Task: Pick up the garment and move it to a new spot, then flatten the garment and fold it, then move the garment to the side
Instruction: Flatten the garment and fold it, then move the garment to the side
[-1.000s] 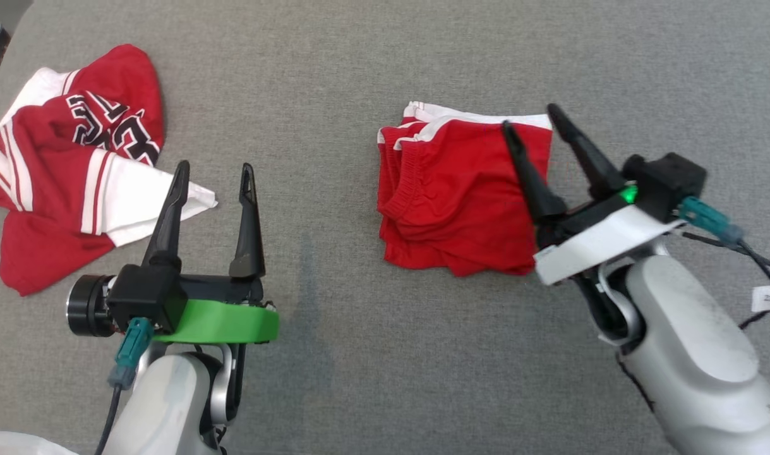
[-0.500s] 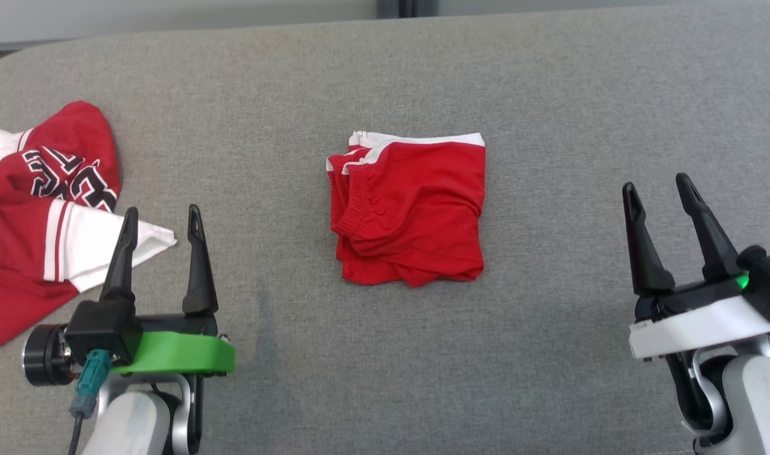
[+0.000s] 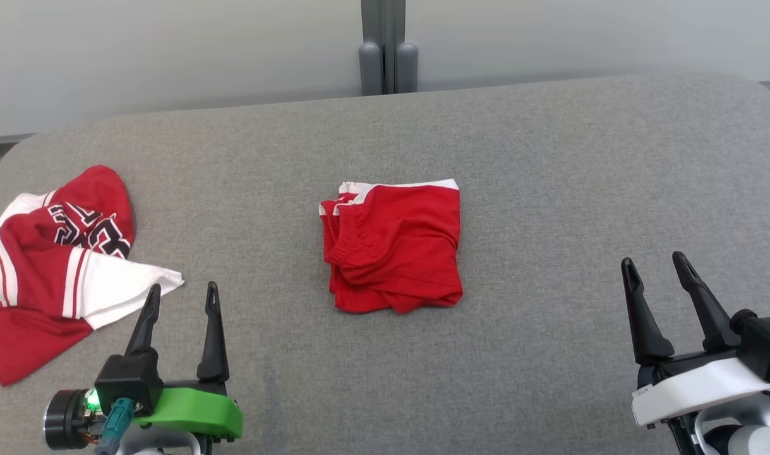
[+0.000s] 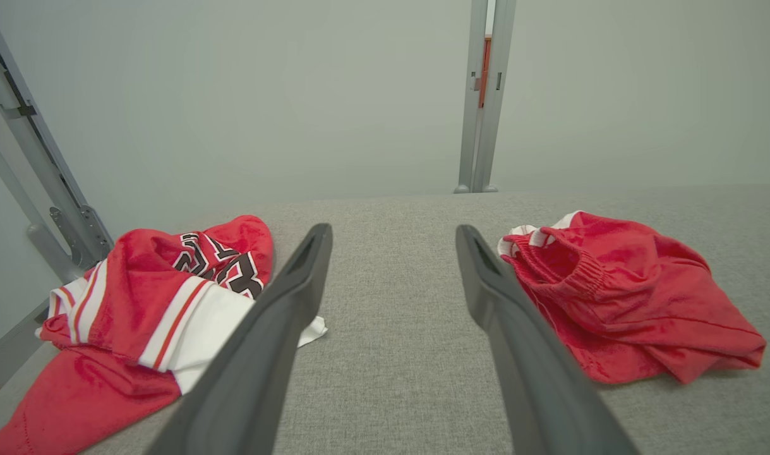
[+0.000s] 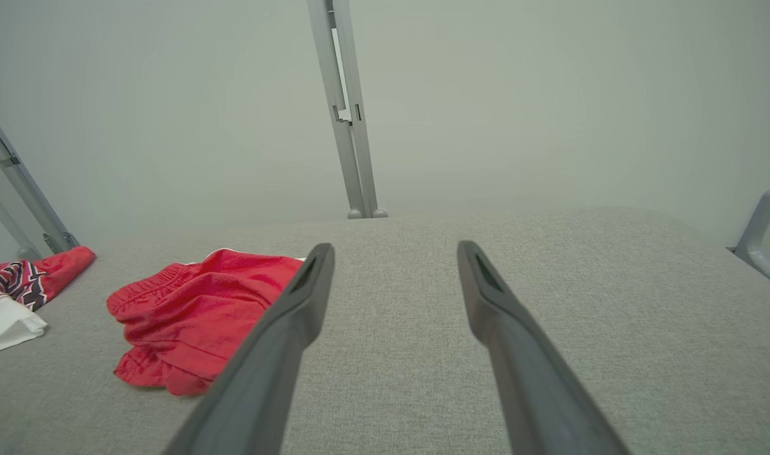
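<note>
The garment (image 3: 394,246), red shorts with white trim, lies folded into a rough square at the middle of the grey table (image 3: 549,189). It also shows at right in the left wrist view (image 4: 625,297) and at left in the right wrist view (image 5: 195,316). My left gripper (image 3: 182,297) is open at the lower left, well apart from the garment, with nothing between its fingers. My right gripper (image 3: 653,268) is open at the lower right, also clear of the garment and empty.
A crumpled red and white jersey (image 3: 50,259) with black lettering lies at the table's left edge, just beyond my left gripper; it shows too in the left wrist view (image 4: 151,303). A grey post (image 3: 388,47) stands behind the table against a pale wall.
My right gripper has drawn back off the garment to the lower right, staying open. The camera has tilted up, so the far table edge and wall now show. The garment lies still.
</note>
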You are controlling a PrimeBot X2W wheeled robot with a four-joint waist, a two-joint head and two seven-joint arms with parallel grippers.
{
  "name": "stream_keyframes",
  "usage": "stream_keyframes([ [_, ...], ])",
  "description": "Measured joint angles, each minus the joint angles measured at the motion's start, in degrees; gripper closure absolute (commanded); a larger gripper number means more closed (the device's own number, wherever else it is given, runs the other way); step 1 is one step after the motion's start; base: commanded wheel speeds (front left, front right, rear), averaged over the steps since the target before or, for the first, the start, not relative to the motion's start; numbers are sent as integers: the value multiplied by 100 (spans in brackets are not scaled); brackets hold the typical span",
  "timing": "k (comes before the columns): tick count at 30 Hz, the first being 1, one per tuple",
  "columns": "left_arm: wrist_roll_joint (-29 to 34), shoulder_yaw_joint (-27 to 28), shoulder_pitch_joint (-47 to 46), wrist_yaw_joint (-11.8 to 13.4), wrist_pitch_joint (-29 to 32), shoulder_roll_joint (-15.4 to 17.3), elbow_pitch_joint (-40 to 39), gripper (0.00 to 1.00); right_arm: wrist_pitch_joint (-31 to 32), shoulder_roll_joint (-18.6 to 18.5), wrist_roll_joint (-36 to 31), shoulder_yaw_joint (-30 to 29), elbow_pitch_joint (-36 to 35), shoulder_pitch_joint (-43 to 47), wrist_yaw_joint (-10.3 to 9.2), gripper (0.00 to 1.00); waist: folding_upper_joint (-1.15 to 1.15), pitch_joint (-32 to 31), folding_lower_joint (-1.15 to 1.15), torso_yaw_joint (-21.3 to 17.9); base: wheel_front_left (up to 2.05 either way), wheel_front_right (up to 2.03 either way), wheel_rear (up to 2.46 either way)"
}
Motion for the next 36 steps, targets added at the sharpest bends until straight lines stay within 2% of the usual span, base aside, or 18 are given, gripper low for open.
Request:
stream_keyframes([
  [9,-21,-37,59,2,51,22,67,0,122,20,-15,-16,-133,126,0,0,0,-203,0,23,0,0,0],
  [27,-16,-54,-143,47,-33,25,31,0,214,19,-22,-143,-148,73,0,0,0,-41,0,130,0,0,0],
  [31,36,-68,-420,36,-83,-16,-105,0,325,-109,11,-115,46,-230,0,0,0,162,0,238,0,0,0],
  [36,143,-166,-909,-59,-147,-197,-219,0,427,-270,145,191,650,-934,0,0,0,527,0,464,0,0,0],
])
